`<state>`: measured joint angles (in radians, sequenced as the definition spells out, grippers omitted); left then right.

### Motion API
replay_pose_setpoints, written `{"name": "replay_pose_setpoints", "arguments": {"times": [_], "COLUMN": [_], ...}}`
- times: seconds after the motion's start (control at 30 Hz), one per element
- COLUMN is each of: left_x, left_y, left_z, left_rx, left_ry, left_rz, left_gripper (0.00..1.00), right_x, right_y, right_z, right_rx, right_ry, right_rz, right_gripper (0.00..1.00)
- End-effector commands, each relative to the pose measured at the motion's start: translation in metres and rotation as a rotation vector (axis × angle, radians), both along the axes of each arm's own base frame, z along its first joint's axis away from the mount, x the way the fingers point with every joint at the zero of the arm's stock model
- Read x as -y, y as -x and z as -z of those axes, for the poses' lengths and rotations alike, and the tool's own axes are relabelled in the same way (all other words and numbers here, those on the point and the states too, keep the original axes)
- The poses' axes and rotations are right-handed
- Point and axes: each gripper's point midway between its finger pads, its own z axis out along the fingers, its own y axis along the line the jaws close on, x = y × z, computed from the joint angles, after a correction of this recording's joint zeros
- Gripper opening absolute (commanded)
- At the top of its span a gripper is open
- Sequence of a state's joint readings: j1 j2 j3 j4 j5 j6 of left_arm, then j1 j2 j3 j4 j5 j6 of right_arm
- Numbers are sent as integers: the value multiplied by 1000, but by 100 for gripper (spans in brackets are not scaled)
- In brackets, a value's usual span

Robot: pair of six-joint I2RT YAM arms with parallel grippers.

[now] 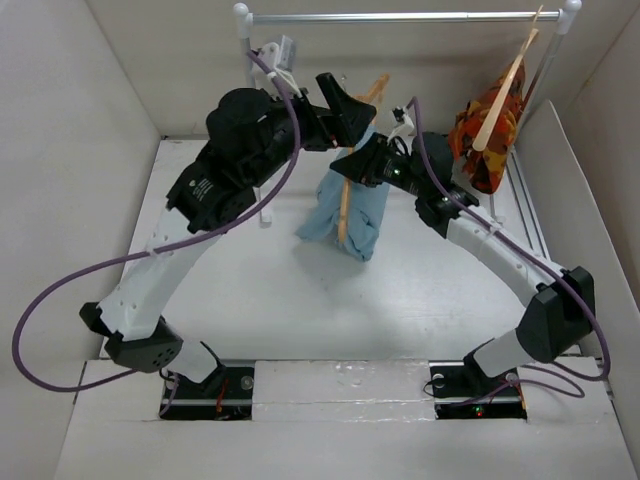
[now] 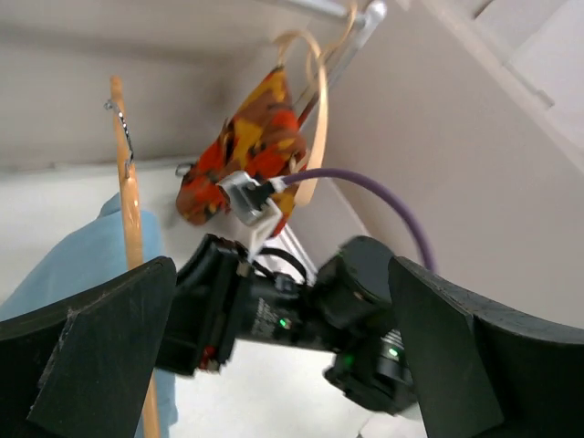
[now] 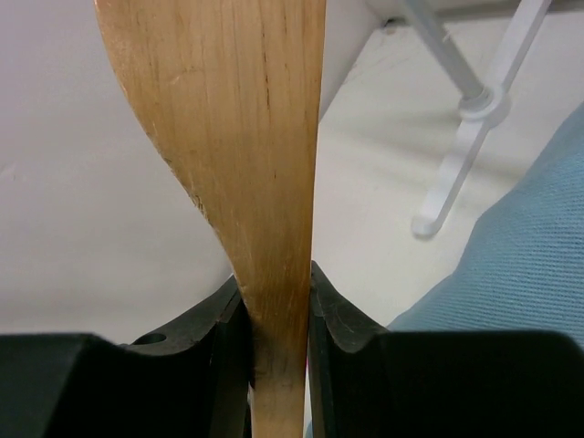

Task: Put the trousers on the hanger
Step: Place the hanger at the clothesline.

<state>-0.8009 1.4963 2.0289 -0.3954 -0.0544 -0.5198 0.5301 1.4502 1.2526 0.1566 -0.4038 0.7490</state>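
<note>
Hanger (image 1: 344, 215) on end, long axis near-vertical

Sky-blue trousers (image 1: 368, 215), light-brown hanger (image 3: 246, 137)

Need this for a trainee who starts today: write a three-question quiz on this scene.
1. True or false: the right gripper is shut on the wooden hanger.
2. What hangs on the rail? A) blue trousers B) orange patterned cloth C) nothing
3. Fill in: the left gripper has its fingers ____ (open or shut).
Key: 1 true; 2 B; 3 open.
</note>
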Motion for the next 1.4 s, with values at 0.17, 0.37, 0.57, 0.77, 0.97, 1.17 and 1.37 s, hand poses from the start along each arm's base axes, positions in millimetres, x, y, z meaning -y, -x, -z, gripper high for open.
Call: {"name": "replay_pose_setpoints", "arguments": {"times": [0.17,0.37,0.57,0.77,0.97,1.17,1.37], "left_x": [-84,-71,-59,-49,-60,-64,-71], "left_y": [32,25,24,23,15,14,14], "left_z": [-85,-12,77,104,101,113,111], "left_rx": [233,107,-64,-107,-84,-92,-77], "left_ry": [131,37,-68,-95,-152,-189,-205], "left_rz": [-190,-162,-129,-96,-163,-174,-198], "left_gripper": [99,99,99,99,99,99,99], "right_x": [41,91,144,177,206,229,244], "right_y": [-39,-76,-105,-138,-161,-177,-194], "right_z": [-152,-175,-195,-188,-184,-166,-142], "right_rx": [380,406,421,384,362,324,278], "right_ry": [-199,-301,-278,-293,-307,-323,-309], "right_rz": [105,189,323,385,461,507,532], "right_gripper": [0,0,0,0,0,0,0]}}
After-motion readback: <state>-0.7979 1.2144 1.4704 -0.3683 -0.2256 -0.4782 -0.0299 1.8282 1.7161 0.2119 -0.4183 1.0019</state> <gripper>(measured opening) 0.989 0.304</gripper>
